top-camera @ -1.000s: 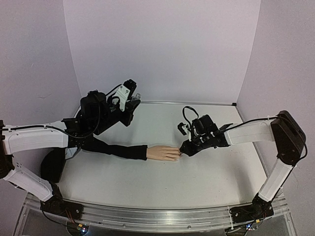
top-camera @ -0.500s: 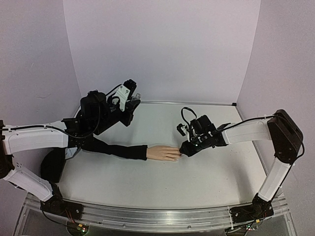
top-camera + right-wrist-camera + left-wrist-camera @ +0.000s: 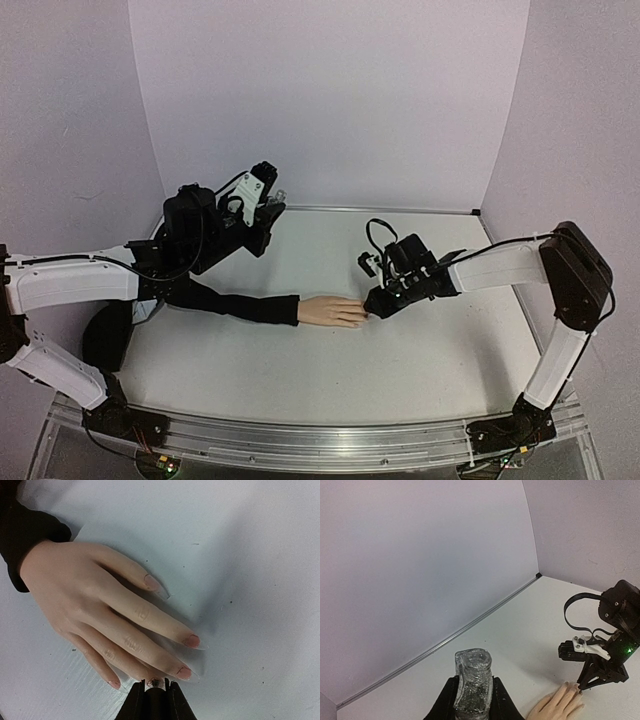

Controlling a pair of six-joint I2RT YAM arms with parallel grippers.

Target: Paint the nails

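Observation:
A pale mannequin hand (image 3: 333, 311) on a long black sleeve (image 3: 235, 303) lies flat on the table, fingers pointing right. Its pinkish nails (image 3: 191, 641) show in the right wrist view. My right gripper (image 3: 373, 309) is shut on a thin dark polish brush (image 3: 155, 683), whose tip rests at a fingertip of the hand (image 3: 100, 620). My left gripper (image 3: 262, 212) is shut on a clear glass polish bottle (image 3: 473, 687) with glittery dark contents and an open neck, held upright at the back left. The hand's fingertips also show in the left wrist view (image 3: 559, 706).
White walls close in the back and both sides. A metal rail (image 3: 300, 440) runs along the table's near edge. A dark round object (image 3: 105, 335) lies under the left arm at the left edge.
My right gripper has shifted slightly left toward the fingertips. The left arm and the hand have not moved.

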